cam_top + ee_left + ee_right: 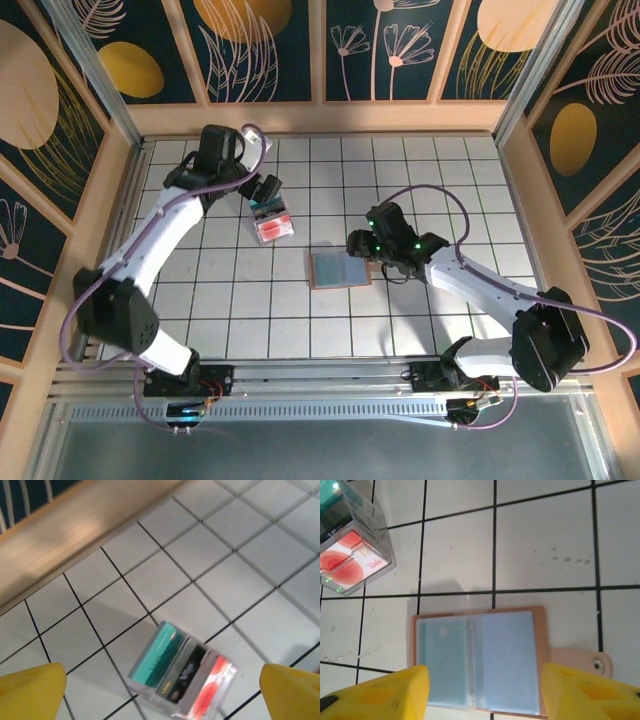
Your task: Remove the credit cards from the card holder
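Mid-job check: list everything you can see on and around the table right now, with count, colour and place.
card holder: one, salmon-tan outside, blue-grey inside, lying open near the table's middle, closing tab flat to one side.
clear case: one, see-through, on the table to the far left of the card holder.
cards: three faces showing, teal, dark grey, red-and-white, side by side in the clear case.
table: one, white tiles with dark grid lines.
wall panels: dark blue with gold and pale plant shapes, in a wooden frame, around the table.
left gripper: one, yellow fingers, open, above the clear case.
right gripper: one, yellow fingers, jaws apart, over the card holder.
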Robot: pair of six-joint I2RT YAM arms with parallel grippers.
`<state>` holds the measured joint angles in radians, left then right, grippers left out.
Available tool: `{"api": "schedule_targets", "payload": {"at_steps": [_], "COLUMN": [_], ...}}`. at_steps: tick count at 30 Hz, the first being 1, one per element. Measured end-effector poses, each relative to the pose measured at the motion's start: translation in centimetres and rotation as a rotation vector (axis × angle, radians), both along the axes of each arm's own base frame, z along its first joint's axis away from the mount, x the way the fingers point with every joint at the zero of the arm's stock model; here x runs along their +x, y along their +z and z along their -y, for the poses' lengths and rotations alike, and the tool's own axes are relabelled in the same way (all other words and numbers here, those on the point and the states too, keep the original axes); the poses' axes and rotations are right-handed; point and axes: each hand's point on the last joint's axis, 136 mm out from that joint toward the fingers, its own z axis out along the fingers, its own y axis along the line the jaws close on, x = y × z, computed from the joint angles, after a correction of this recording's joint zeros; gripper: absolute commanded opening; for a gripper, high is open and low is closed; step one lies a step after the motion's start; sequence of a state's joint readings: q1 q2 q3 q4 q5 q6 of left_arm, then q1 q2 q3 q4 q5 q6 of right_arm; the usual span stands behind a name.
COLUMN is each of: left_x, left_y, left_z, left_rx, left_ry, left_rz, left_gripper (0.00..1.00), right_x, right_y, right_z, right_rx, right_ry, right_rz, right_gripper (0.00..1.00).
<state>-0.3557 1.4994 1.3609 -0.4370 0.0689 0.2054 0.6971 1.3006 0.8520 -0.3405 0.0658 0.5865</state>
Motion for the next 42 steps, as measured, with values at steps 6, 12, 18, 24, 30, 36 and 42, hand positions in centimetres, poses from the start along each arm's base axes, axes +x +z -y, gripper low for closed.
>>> {"api": "schedule_targets", "payload": {"at_steps": [6,12,18,24,30,36,42], "left_x": [-4.9,-8.7,-9.1,-8.8,-8.6,-8.6,-8.5], "left_y": [-3.7,-5.5,-4.0,-3.9,-4.1,-4.4,-4.6], "left_z": [-3.8,-7.3,-8.4,-8.8,-8.9,-8.9,-8.9], "left_rx": [-0.231,-0.408,-0.540,-0.572,-0.578,-0.577,-0.576], "left_ry": [0.305,0.518,0.601,0.643,0.662,0.667,0.670], "left_rz": [0.000,0.027,0.100,0.110,0.105,0.098,0.092], "left_gripper": [0.99,0.99,0.99,0.99,0.99,0.99,0.99], "right_x": [-2.6,-3.8,-3.8,-3.7,-3.0,-3.0,-3.3], "right_y": [-2.2,-4.8,-7.7,-8.5,-8.8,-9.4,-9.6], "right_z": [-3.8,-8.3,-9.6,-9.0,-8.2,-7.8,-8.3], "right_rx": [-0.098,-0.241,-0.353,-0.388,-0.383,-0.376,-0.349], "right_ry": [0.123,0.217,0.237,0.226,0.202,0.199,0.213], "right_rz": [-0.044,-0.067,-0.097,-0.115,-0.127,-0.146,-0.158], "right_gripper": [0.51,0.54,0.57,0.58,0.58,0.58,0.60]}}
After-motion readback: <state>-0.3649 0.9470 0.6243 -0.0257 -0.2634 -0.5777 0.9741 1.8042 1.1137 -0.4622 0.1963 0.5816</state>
